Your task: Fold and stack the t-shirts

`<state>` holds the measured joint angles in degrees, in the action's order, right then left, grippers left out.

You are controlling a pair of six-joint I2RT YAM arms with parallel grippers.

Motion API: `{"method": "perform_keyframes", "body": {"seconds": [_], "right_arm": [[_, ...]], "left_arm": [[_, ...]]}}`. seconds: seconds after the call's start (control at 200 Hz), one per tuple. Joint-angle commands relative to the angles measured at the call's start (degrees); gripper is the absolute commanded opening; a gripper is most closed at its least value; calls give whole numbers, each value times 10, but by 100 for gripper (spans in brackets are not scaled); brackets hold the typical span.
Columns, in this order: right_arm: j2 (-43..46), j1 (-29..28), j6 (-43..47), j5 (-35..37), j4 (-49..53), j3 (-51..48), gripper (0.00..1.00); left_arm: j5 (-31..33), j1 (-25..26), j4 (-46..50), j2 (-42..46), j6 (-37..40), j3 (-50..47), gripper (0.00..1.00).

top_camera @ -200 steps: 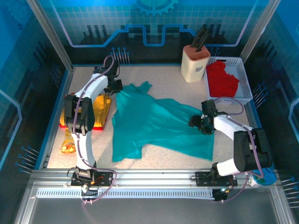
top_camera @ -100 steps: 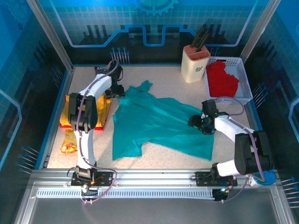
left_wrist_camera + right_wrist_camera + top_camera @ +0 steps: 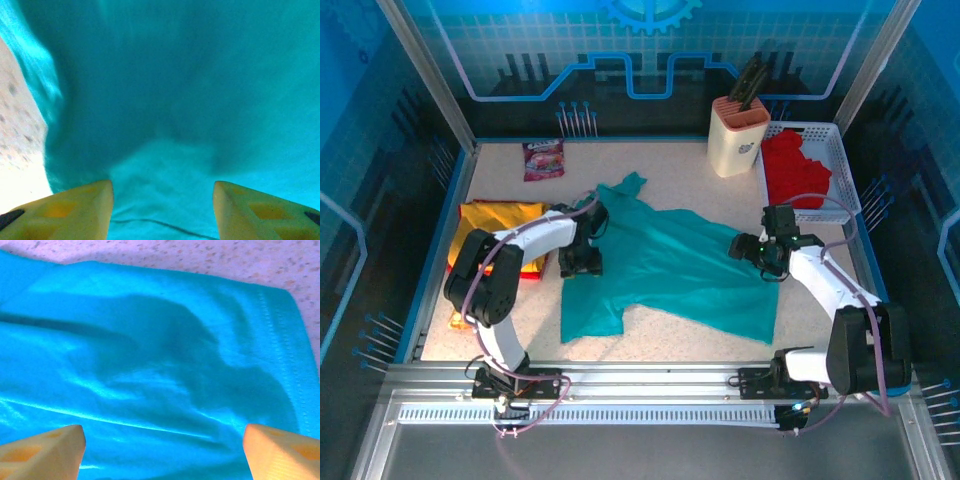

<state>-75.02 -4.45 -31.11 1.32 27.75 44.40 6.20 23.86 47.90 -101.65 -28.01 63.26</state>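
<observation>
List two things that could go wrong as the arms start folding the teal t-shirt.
1. The teal t-shirt lies rumpled and skewed, so a fold may lock in creases.
2. The left fingers hang open over bunched cloth and may pinch two layers.

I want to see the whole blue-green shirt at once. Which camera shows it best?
The top external view: the teal t-shirt lies there whole, rumpled on the table, with its sleeves and edges in sight. The left wrist view has a blurry close-up patch of its cloth; the right wrist view has a wrinkled corner with a stitched hem.
</observation>
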Motion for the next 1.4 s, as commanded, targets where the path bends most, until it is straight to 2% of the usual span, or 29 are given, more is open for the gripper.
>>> {"method": "perform_keyframes", "body": {"seconds": [0.0,0.145,0.31,0.44,0.565,0.625,0.705,0.891,1.036,1.216,1.396], "right_arm": [[-21,16,27,29,20,39,83],[-86,16,79,91,72,137,83],[-156,10,91,42,72,208,81],[-205,-12,87,30,69,244,80],[-232,-27,84,27,64,257,80],[-242,-31,86,26,64,266,80],[-256,-33,94,27,69,280,80],[-248,-34,93,13,72,277,80],[-229,-33,81,-1,60,257,80],[-228,-34,77,-14,55,250,80],[-228,-33,74,-25,48,245,80]], "left_arm": [[1,20,12,25,-48,-40,56],[2,45,38,35,-78,-73,50],[3,54,60,69,-96,-108,45],[13,55,93,103,-100,-115,43],[20,46,115,129,-79,-75,43],[13,33,105,127,-58,-31,46],[23,20,87,96,-7,52,51],[68,2,30,-42,116,262,58],[78,-17,-7,-151,165,365,58],[58,-17,-105,-208,200,397,53],[95,18,-171,-235,244,405,54]]}}
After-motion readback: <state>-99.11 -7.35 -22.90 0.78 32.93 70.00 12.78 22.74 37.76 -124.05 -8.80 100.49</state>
